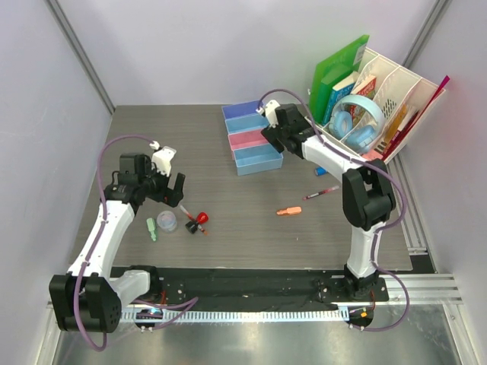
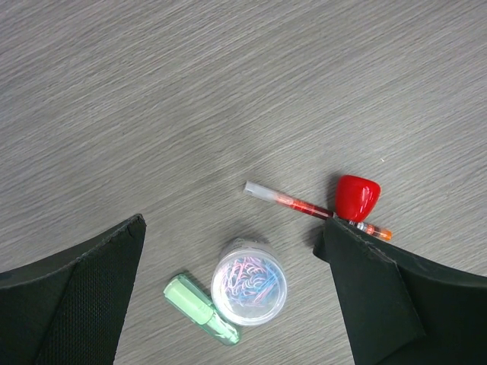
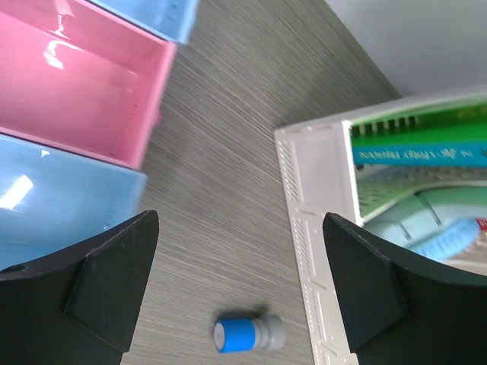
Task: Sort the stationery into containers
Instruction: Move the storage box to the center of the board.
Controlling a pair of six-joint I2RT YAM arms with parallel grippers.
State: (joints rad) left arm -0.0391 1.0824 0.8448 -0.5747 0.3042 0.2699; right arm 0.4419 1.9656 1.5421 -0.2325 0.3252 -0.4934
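Note:
My left gripper (image 1: 173, 190) is open and empty, hovering over the left cluster of stationery. In its wrist view (image 2: 232, 236) the round clear disc of coloured clips (image 2: 249, 283) lies between the fingers, touching a short green piece (image 2: 200, 309). A red pen (image 2: 293, 202) and a red-capped bit (image 2: 358, 196) lie by the right finger. My right gripper (image 1: 274, 137) is open and empty between the four joined trays (image 1: 259, 159) and the organizer. A blue-capped bit (image 3: 247, 334) lies below it on the table. An orange piece (image 1: 288, 211) and a dark pen (image 1: 322, 193) lie mid-table.
The white perforated organizer (image 1: 396, 91) with books, green folders and blue headphones stands at the back right, its wall (image 3: 319, 190) close to my right finger. The pink tray (image 3: 76, 84) and a light blue tray (image 3: 53, 205) are by the other finger.

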